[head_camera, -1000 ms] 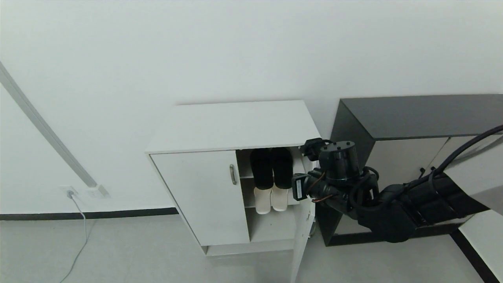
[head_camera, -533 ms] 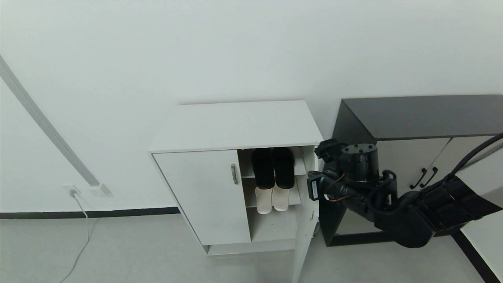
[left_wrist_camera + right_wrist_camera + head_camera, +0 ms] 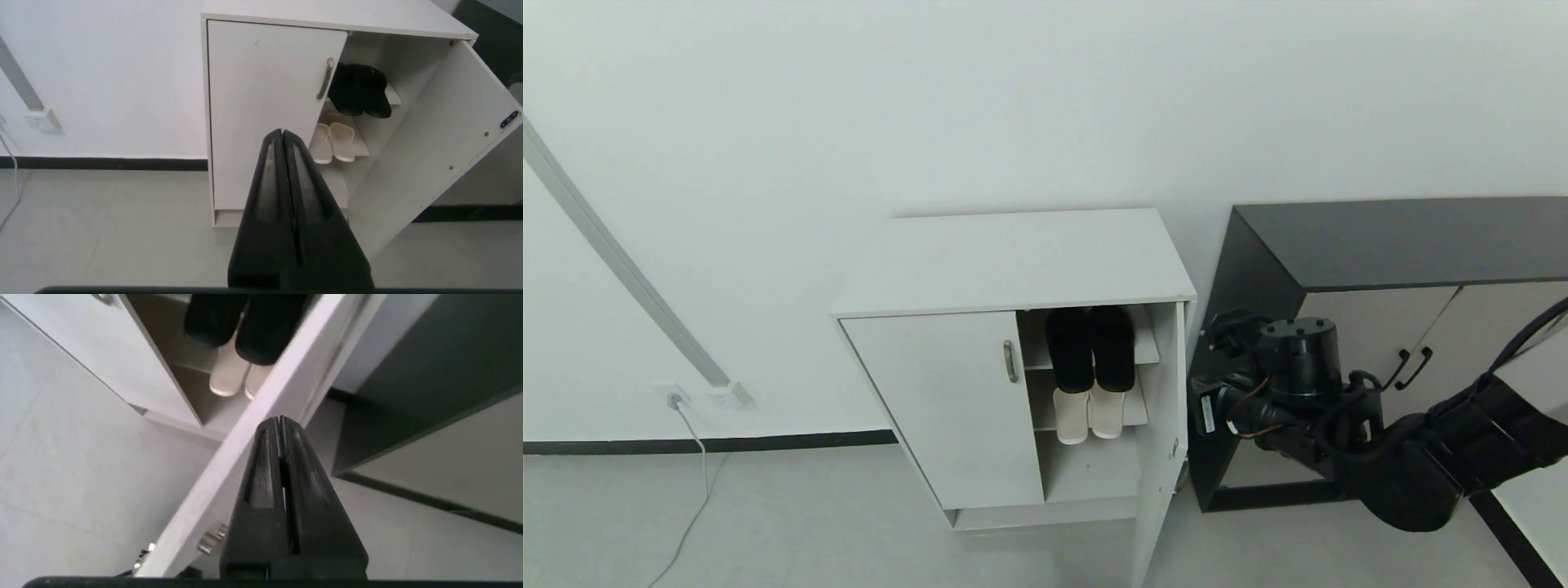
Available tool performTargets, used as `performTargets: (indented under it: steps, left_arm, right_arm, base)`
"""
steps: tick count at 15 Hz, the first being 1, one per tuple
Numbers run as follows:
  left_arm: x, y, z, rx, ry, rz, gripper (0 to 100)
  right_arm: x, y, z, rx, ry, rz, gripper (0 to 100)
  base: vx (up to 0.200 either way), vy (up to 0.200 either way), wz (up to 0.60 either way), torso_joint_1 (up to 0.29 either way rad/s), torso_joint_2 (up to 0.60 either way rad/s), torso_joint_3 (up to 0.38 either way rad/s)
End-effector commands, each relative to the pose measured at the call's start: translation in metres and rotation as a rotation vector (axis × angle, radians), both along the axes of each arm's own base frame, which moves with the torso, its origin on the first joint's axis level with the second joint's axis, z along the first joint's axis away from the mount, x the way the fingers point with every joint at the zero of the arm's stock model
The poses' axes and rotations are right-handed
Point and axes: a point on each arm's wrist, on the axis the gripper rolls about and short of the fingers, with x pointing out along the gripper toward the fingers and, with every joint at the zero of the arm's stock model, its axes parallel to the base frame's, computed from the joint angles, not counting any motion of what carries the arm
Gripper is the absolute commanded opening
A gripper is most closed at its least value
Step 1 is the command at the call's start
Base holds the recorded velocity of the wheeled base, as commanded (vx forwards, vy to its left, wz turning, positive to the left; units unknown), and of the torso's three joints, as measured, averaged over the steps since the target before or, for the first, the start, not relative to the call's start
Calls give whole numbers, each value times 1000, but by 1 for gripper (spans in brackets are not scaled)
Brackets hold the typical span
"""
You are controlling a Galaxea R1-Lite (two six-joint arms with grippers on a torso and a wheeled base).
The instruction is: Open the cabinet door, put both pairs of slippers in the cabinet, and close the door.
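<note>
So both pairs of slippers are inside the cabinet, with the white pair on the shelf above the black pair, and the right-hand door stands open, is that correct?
Not quite: the black pair lies on the shelf above the white pair, as the head view shows. Both are inside the cabinet, and its right-hand door stands open.

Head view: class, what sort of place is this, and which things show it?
Likely a home entryway or a mock-up of one: a white shoe cabinet holds black slippers and white slippers, and a dark sideboard stands beside it.
</note>
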Motion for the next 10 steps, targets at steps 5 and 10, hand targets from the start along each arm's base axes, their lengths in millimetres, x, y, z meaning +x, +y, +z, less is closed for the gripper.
performTargets:
  steps: [5,10]
  left_arm:
    - [0,0,0,0,1,0,0]
    - [0,0,0,0,1,0,0]
  right_arm:
    - [15,12,-28,-27,47,5,0]
    - [26,35,-27,3,11,38,0]
  base:
    - [0,0,0,0,0,0]
    - [0,0,0,0,0,0]
